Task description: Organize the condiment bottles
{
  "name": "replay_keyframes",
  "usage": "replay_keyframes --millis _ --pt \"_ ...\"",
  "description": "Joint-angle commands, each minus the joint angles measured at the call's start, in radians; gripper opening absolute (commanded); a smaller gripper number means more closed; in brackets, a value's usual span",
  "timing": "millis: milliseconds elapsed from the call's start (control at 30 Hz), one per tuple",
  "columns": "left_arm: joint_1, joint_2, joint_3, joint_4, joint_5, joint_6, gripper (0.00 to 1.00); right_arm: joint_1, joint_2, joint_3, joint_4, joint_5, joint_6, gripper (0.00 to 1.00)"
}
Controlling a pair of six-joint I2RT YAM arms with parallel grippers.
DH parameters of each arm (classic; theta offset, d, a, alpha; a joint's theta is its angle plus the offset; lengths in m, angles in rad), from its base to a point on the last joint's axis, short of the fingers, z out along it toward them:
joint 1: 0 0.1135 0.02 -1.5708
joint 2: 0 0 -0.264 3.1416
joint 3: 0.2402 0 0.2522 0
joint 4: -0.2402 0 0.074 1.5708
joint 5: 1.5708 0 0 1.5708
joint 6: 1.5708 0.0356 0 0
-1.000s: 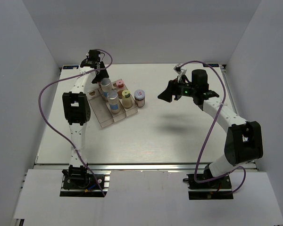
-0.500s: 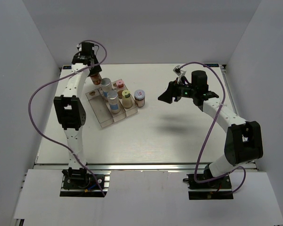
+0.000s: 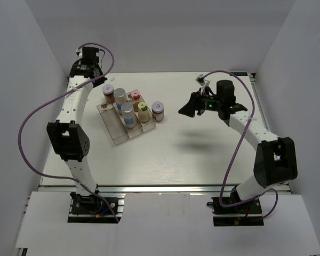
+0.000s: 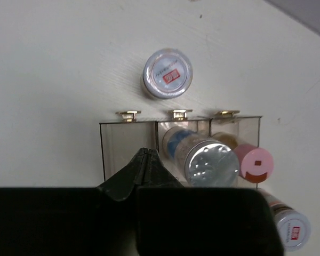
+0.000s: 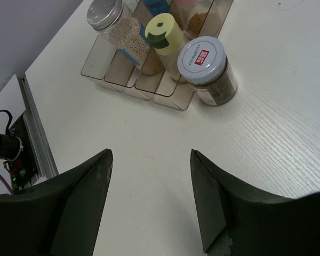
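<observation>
The condiment bottles cluster at the clear tray point(image 3: 113, 129). In it stand two silver-lidded bottles point(image 3: 128, 110), a pink-lidded one point(image 3: 135, 96) and a yellow-lidded one point(image 3: 143, 108). A white-lidded jar point(image 3: 109, 92) stands on the table just beyond the tray's far end. Another white-lidded jar point(image 3: 158, 109) stands against the tray's right side. My left gripper point(image 4: 144, 152) is shut and empty, raised over the tray's bare left compartment point(image 4: 128, 144), short of the white-lidded jar point(image 4: 167, 73). My right gripper point(image 5: 151, 154) hangs open and empty, right of the jar point(image 5: 208, 66).
White walls close in the table on the left, back and right. A metal rail point(image 3: 165, 186) runs along the near edge. The left arm's purple cable point(image 3: 29, 122) loops out over the table's left side.
My left gripper has pulled back from the tray's far end toward the back left and closed empty, leaving the white-lidded jar standing there. The right arm has barely moved.
</observation>
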Motion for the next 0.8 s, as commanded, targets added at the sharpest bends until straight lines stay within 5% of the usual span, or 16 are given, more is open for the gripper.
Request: replay_keyframes --millis 0,67,100,200,767 --pt "0.004 -0.017 -0.05 0.008 0.058 0.002 0.09 -0.006 -0.015 -0.008 0.05 -0.015 0.021 0.65" --pt "0.007 0.02 -0.027 0.002 0.092 0.013 0.33 -0.004 -0.015 -0.006 0.05 -0.015 0.023 0.65" --pt "0.007 0.046 -0.009 -0.009 0.098 0.013 0.68 -0.004 -0.016 -0.006 0.05 -0.014 0.021 0.65" --pt "0.015 0.121 0.028 -0.01 0.114 0.011 0.83 -0.006 -0.021 -0.006 0.038 -0.009 0.012 0.65" --pt "0.046 0.397 0.291 0.016 0.169 0.01 0.93 -0.004 -0.007 0.0 0.008 0.0 -0.017 0.65"
